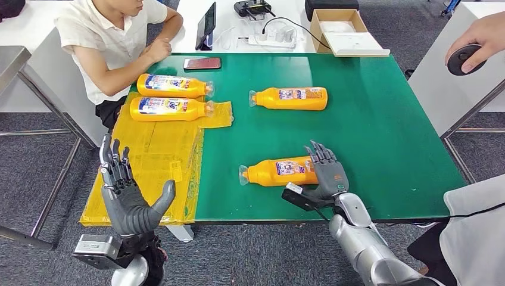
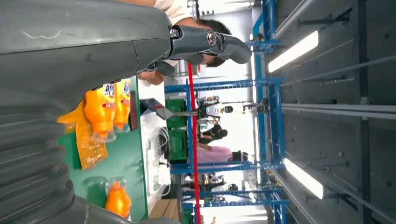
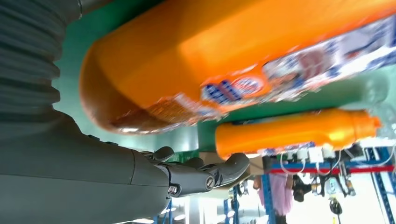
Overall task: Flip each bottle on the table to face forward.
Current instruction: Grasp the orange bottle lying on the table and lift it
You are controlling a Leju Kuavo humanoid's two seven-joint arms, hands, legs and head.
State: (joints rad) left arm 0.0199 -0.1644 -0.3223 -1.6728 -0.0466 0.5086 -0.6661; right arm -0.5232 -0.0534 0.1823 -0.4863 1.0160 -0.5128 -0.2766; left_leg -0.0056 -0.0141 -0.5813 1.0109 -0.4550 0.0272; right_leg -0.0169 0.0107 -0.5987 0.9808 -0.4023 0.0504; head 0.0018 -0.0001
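Note:
Several orange bottles lie on their sides on the green table (image 1: 381,131). Two of them (image 1: 172,85) (image 1: 170,108) rest on a yellow mat (image 1: 155,173) at the back left, caps to the right. A third bottle (image 1: 292,98) lies at mid back. The nearest bottle (image 1: 277,171) lies close to the front edge, cap to the left. My right hand (image 1: 326,170) lies with spread fingers over its base end; the right wrist view has this bottle (image 3: 224,65) near the palm, thumb (image 3: 205,175) apart. My left hand (image 1: 128,196) is raised and open, off the table's front left corner.
A person sits at the table's far left corner beside a phone (image 1: 202,63). Behind stand a tablet (image 1: 206,27) and a cardboard box (image 1: 342,30). Another person's hand (image 1: 476,44) holds a black round device at the right; someone in white stands by the front right corner.

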